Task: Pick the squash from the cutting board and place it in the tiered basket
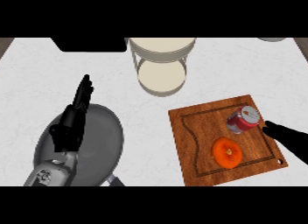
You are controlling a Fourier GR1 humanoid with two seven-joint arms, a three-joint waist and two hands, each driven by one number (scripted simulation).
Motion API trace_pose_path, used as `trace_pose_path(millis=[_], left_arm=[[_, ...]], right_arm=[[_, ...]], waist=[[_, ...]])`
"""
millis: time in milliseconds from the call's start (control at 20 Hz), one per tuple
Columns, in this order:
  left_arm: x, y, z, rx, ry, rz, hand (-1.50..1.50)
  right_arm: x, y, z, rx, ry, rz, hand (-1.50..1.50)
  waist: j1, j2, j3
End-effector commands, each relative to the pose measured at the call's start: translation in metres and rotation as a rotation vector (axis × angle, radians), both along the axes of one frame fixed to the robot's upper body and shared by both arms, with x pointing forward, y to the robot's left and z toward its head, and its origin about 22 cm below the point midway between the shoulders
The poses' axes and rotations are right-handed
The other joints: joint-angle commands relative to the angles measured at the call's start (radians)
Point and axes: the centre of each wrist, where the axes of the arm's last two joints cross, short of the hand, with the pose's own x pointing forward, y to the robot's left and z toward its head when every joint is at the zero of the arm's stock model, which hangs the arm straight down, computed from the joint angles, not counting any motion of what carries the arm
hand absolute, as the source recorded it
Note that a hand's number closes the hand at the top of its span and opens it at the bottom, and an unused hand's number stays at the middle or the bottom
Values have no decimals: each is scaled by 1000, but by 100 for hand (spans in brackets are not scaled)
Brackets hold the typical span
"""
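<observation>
Two things are seen on the cutting board atm: the squash, orange and roundish, lying flat toward the board's near half, and a red can standing upright just behind it, toward the board's far right corner. Squash and can look close but apart, w/ a strip of wood between them. The squash is not touched by anything.

The right hand is seen coming in from the right edge, its dark tip laid over the board's right rim, near the can and just right of the squash. Whether its fingers are spread or curled can't be told, only a black shape is shown.

The left hand is held over on the left side, well apart from the board, fingers straight and pressed together, pointing away toward the far side of the counter. Nothing is held by it. It's positioned above a grey pan, and the grey forearm crosses the pan's left part.

The tiered basket is placed at the far middle of the counter, past the board's far left corner: two round cream-colored tiers are visible, one above the other. A black block is parked at the far edge, left of the basket.
</observation>
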Motion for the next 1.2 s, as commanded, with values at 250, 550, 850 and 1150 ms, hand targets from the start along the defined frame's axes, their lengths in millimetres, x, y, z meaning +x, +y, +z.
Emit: trace_pose_path(millis=[250,550,850,1150], left_arm=[[1,0,-10,5,6,14,0],[7,-15,9,-4,6,17,0],[4,11,-14,4,-4,-10,0],[8,8,11,2,-1,4,0]], right_arm=[[0,17,-13,-154,-60,-18,-150],[-13,19,-16,-195,-69,22,-150],[2,28,-25,-271,-132,116,-150],[20,13,-54,-290,-149,11,-150]], waist=[[3,1,1],[-2,0,1],[2,1,1],[-1,1,2]])
